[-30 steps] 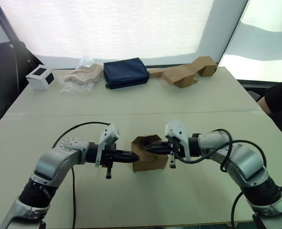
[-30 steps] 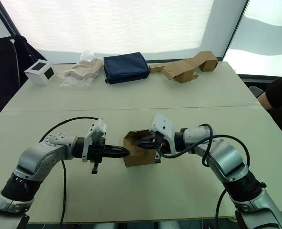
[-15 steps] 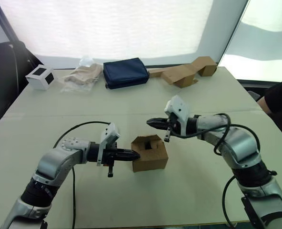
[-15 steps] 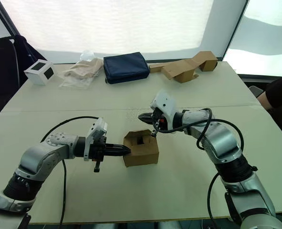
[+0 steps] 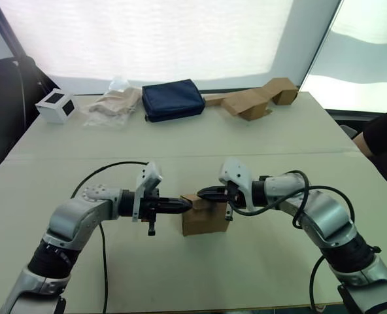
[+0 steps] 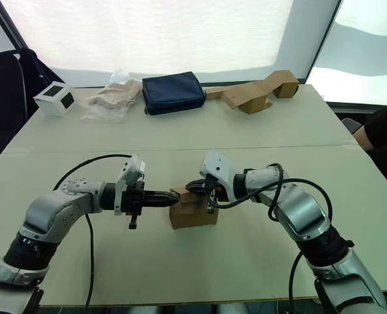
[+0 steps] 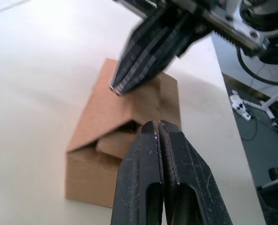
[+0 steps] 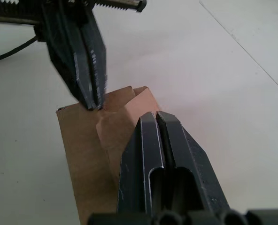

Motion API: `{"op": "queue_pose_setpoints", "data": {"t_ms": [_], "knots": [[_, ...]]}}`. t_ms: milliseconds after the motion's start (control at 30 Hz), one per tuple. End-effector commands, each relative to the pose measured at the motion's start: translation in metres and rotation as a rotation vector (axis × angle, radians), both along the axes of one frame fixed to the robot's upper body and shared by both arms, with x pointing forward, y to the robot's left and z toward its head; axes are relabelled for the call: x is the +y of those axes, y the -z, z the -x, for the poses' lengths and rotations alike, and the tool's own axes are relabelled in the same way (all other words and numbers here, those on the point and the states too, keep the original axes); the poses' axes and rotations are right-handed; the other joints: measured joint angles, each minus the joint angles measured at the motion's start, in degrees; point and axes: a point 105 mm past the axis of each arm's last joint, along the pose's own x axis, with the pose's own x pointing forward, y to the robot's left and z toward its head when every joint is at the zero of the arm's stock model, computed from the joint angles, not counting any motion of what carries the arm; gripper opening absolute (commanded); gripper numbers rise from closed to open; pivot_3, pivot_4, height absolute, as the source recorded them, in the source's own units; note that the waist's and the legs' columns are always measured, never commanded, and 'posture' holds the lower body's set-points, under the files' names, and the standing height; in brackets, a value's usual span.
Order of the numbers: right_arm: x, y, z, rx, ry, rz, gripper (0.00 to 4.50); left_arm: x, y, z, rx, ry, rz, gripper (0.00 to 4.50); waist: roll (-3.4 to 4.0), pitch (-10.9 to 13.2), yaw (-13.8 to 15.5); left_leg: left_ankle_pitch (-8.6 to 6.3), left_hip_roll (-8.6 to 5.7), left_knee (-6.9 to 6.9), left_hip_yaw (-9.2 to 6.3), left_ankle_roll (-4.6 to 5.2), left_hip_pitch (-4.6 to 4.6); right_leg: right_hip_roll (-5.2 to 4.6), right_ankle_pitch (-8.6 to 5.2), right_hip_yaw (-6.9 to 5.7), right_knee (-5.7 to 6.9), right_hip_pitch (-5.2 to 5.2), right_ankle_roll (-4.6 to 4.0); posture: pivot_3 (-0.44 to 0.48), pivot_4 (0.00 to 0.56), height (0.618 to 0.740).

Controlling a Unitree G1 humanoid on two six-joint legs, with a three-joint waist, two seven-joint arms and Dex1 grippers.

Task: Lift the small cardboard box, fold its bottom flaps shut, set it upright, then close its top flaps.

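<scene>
The small cardboard box (image 5: 205,219) stands upright on the table's near middle, plain brown. Its top flaps (image 7: 111,108) are folded inward, with a gap still showing between them. My left gripper (image 5: 185,204) comes in from the left, shut and empty, its tip at the box's top left edge. My right gripper (image 5: 204,192) reaches in from the right, also shut and empty, its tip resting on the top flaps. The two tips nearly meet over the box, as the right wrist view shows with the left gripper (image 8: 91,101) across from the right one (image 8: 155,115). The bottom flaps are hidden under the box.
Along the far edge lie a white cube with black squares (image 5: 56,104), a clear bag of tan material (image 5: 112,104), a navy pouch (image 5: 172,99) and a long bent cardboard piece (image 5: 255,98). A person's arm (image 5: 384,134) shows at the right edge.
My right gripper dropped from above and behind the box down onto its top flaps. The left gripper rose slightly to the box's top left edge. The flaps lie flatter now.
</scene>
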Motion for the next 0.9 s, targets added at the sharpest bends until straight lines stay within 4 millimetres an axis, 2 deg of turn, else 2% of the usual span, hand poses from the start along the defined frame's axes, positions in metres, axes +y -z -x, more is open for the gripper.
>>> {"op": "queue_pose_setpoints", "data": {"t_ms": [33,200,433,567,733,900], "knots": [[0.003,-0.009,0.003,-0.041,-0.009,-0.016,0.0,-0.005,-0.009,-0.005,-0.042,-0.003,0.032,0.08,0.0,0.0,0.0,0.0,0.0,0.0,0.0,0.0,0.0,0.0,0.0,0.0,-0.01,0.0,0.0,0.0,0.15,0.74],[0.002,-0.01,0.004,-0.044,-0.001,-0.019,0.0,-0.018,-0.001,-0.02,-0.07,-0.039,0.024,0.08,0.0,0.0,0.1,0.0,-0.01,0.01,0.0,0.0,0.0,0.0,0.0,0.0,0.0,0.0,0.0,0.0,0.15,0.74],[0.001,-0.016,0.006,-0.059,0.007,-0.04,0.0,-0.024,0.005,-0.025,-0.069,-0.054,0.038,0.08,0.0,0.0,0.0,0.0,0.0,0.0,0.0,0.0,0.0,0.01,0.0,0.0,0.0,0.0,0.0,0.0,0.15,0.74],[0.002,-0.027,0.016,-0.04,-0.026,-0.133,0.0,-0.024,0.005,-0.027,-0.064,-0.068,0.053,0.08,0.0,0.0,0.1,0.0,-0.01,0.0,0.0,0.0,0.0,0.01,0.0,0.0,-0.01,0.0,0.0,0.0,0.15,0.74],[-0.002,-0.018,0.033,0.01,-0.057,-0.118,0.0,-0.024,0.005,-0.025,-0.06,-0.068,0.058,0.08,0.0,0.0,0.1,0.0,-0.01,0.0,-0.01,0.0,-0.01,0.0,0.0,0.0,-0.01,0.01,0.0,0.0,0.15,0.74],[-0.005,-0.007,0.037,0.01,-0.063,-0.046,0.0,-0.023,0.004,-0.025,-0.058,-0.074,0.062,0.08,0.0,0.0,0.0,0.0,-0.01,0.0,-0.01,0.0,0.01,0.0,0.0,0.0,-0.01,0.02,0.0,0.0,0.15,0.74]]}}
